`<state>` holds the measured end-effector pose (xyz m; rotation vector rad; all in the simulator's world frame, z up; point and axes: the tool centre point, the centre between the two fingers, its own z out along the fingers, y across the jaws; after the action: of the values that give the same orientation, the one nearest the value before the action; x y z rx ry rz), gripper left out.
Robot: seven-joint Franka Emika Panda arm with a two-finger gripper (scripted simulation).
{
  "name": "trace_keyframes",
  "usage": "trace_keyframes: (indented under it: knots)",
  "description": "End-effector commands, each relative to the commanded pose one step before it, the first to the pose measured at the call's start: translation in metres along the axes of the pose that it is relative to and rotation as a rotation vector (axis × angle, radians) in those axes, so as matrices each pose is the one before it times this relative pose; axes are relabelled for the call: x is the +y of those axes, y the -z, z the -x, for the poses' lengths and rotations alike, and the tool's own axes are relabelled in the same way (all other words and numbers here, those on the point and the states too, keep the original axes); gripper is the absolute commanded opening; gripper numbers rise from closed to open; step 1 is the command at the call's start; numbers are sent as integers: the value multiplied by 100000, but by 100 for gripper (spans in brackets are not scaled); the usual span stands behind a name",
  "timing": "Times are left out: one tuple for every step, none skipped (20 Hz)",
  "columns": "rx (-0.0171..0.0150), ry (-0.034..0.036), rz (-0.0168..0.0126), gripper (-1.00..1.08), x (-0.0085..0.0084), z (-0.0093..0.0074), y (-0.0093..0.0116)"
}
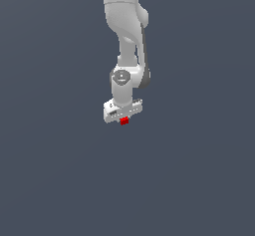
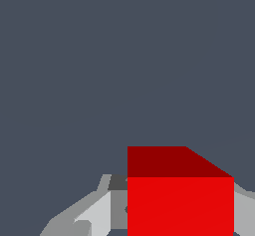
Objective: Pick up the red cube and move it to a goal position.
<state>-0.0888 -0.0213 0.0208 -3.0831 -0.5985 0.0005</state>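
The small bright red cube (image 1: 124,121) sits betw. the fingers of the white Panda gripper (image 1: 123,119), which looks clamped on it, pads (image 2: 94,215) flanking it in wrist view. Step: carry phase, prob. Next: move to goal w/o loosening grip; no goal marker visible.
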Motion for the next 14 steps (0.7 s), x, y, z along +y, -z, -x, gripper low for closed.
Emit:
trace_keyframes:
  knots:
    - [64,196,10,-100,-22,-5,-39]
    - [0,0,0,-100,0,0,0]
    - [0,0,0,-100,0,0,0]
    - [0,0,0,-100,0,0,0]
    - [0,0,0,-100,0,0,0]
    - [0,0,0,-100,0,0,0]
    - [0,0,0,-100,0,0,0]
    - [0,0,0,-100,0,0,0]
    - [41,-78,41,-100,44,-1,37]
    - [0,0,0,-100,0,1,24]
    - [0,0,0,-100,0,2,72]
    - [0,0,0,-100,0,3,121]
    - [0,0,0,-100,0,5,169]
    - [0,0,0,-100,0,6,218]
